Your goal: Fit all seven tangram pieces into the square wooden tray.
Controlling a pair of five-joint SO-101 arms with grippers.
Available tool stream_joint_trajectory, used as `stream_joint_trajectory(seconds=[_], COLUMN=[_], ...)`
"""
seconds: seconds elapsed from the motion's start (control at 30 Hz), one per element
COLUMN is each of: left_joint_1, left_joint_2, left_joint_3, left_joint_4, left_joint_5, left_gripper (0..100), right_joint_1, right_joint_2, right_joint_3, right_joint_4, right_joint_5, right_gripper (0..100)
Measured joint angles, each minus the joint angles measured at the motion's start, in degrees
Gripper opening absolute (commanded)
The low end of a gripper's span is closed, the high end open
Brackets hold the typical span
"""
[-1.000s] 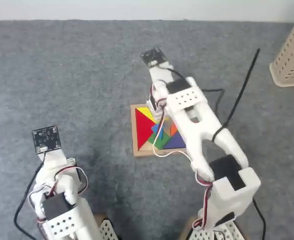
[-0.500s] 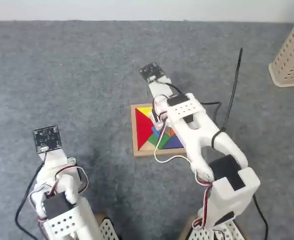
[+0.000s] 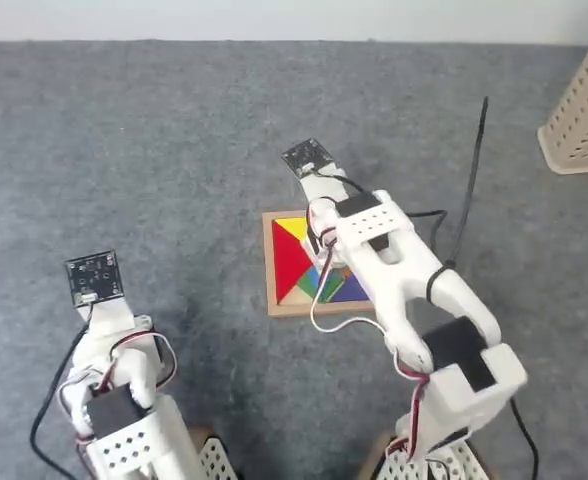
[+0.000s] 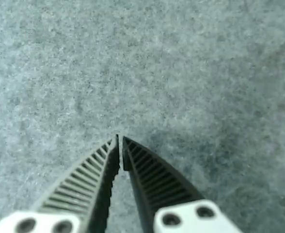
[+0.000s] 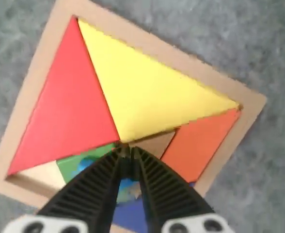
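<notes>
The square wooden tray (image 3: 270, 262) (image 5: 31, 97) lies flat near the middle of the grey-covered bench (image 3: 154, 150), its sides roughly in line with the bench edges. The red triangle (image 3: 288, 262) (image 5: 67, 107) has its long side against the tray's left side, and the yellow triangle (image 3: 293, 226) (image 5: 142, 92) has its long side against the far side. Both points meet at the tray's centre. An orange piece (image 5: 200, 141), a green piece (image 5: 79, 162) and a blue piece (image 3: 350, 288) sit beside them. The right arm stretches from the near edge over the tray with its wrist bent down. The right gripper (image 5: 128, 151) has its jaws together, tips at the centre. The left arm is folded by the near left corner, and the left gripper (image 4: 119, 141), jaws almost touching, points at bare bench.
</notes>
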Motion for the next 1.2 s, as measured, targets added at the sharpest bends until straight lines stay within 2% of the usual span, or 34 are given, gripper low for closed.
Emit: stream_joint_trajectory(seconds=[0.23, 0.6, 0.8, 1.0, 1.2], left_joint_1=[0.00, 0.00, 0.00, 0.00, 0.00], left_joint_2=[0.00, 0.00, 0.00, 0.00, 0.00], left_joint_3=[0.00, 0.00, 0.00, 0.00, 0.00], left_joint_4=[0.00, 0.00, 0.00, 0.00, 0.00], left_joint_5=[0.00, 0.00, 0.00, 0.00, 0.00], left_gripper=[1, 1, 1, 1, 1], right_joint_1=[1.85, 1.49, -3.08, -3.25, -4.48], right_joint_2=[-10.90, -12.66, -12.75, -12.92, -21.80], right_joint_3=[10.29, 16.44, 16.53, 16.62, 20.48], right_joint_4=[-4.22, -5.10, -5.10, -5.10, -5.10], right_joint_5=[-0.26, -0.26, -0.26, -0.26, -0.26], right_gripper=[0.6, 0.6, 0.6, 0.6, 0.6])
